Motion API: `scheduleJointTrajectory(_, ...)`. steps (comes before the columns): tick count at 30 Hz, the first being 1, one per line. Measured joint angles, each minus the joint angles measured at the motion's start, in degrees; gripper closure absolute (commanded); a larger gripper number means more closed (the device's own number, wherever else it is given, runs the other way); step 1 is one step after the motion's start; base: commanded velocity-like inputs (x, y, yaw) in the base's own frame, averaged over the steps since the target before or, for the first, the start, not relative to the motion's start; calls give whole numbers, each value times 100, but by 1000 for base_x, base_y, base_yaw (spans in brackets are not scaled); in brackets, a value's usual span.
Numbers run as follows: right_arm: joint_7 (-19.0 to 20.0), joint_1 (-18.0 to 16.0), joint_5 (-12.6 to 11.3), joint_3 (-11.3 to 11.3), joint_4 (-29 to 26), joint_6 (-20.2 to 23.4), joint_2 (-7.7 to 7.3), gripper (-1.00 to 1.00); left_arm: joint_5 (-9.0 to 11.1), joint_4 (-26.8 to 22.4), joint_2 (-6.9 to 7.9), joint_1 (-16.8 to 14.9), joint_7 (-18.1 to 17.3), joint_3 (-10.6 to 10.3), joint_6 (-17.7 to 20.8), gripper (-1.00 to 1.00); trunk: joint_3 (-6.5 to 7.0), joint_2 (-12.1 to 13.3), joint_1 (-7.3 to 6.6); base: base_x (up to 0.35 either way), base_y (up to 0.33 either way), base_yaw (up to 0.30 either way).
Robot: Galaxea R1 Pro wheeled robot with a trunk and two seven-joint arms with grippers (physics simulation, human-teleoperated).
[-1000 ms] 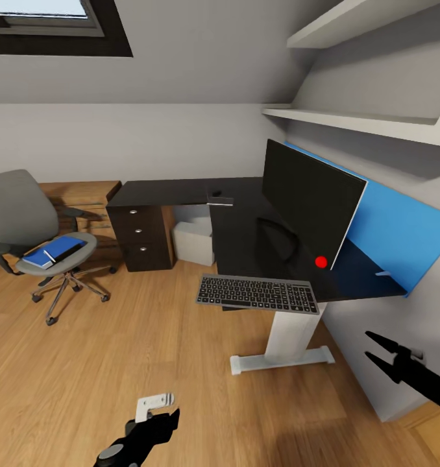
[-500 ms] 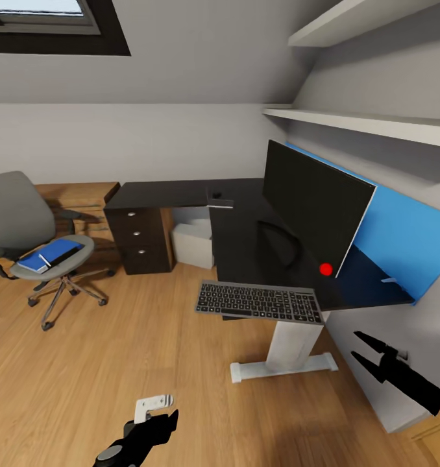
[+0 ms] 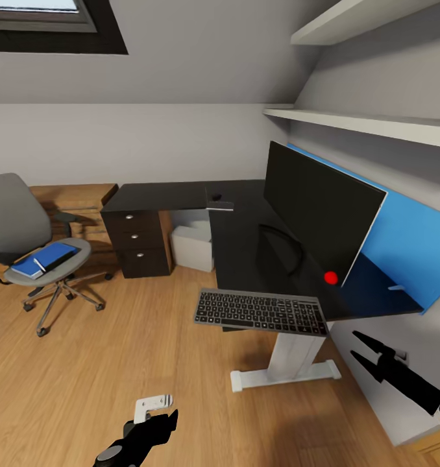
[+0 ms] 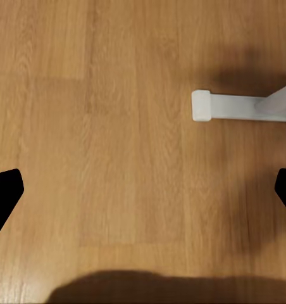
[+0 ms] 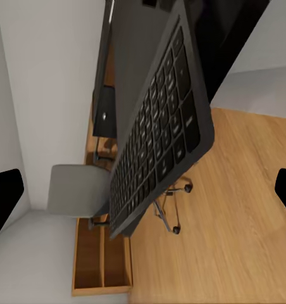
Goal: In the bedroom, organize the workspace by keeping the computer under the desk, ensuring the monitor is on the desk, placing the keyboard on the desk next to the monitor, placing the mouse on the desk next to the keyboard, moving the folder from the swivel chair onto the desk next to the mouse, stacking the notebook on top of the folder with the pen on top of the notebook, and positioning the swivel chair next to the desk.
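Observation:
The black desk (image 3: 239, 237) carries the wide black monitor (image 3: 317, 207). A slim keyboard (image 3: 260, 311) lies at the desk's front edge and overhangs it; the right wrist view sees the keyboard (image 5: 162, 120) close up. A small dark mouse (image 3: 215, 196) and a thin grey notebook (image 3: 220, 205) lie at the desk's inner corner. Under the desk stands the light grey computer (image 3: 193, 245). The blue folder (image 3: 46, 257) rests on the seat of the grey swivel chair (image 3: 15, 217), far left. My left gripper (image 3: 158, 421) hangs open over bare floor, and my right gripper (image 3: 364, 348) is open below the desk's right end.
A black drawer unit (image 3: 141, 241) supports the desk's left end, and a white leg with a foot (image 3: 285, 370) stands in front of me. A low wooden shelf unit (image 3: 71, 198) sits behind the chair. A blue panel (image 3: 408, 233) and white shelves (image 3: 376, 120) line the right wall.
The whole view has shifted, so the camera has moved; the desk looks slightly nearer and the chair sits further left. My right gripper now shows a little lower and further left.

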Motion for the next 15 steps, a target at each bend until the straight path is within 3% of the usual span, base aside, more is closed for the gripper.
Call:
scheduleJointTrajectory(7,-8,0,-3,7,1,-10,2,-100,5,5,0,0,14,0,-26,-100,0,0,-1,228,0,0)
scheduleJointTrajectory(15,-10,0,2,9,1,-10,2,-100,10,5,-1,3,6,2,-24,-100,0,0,1,60,0,0)
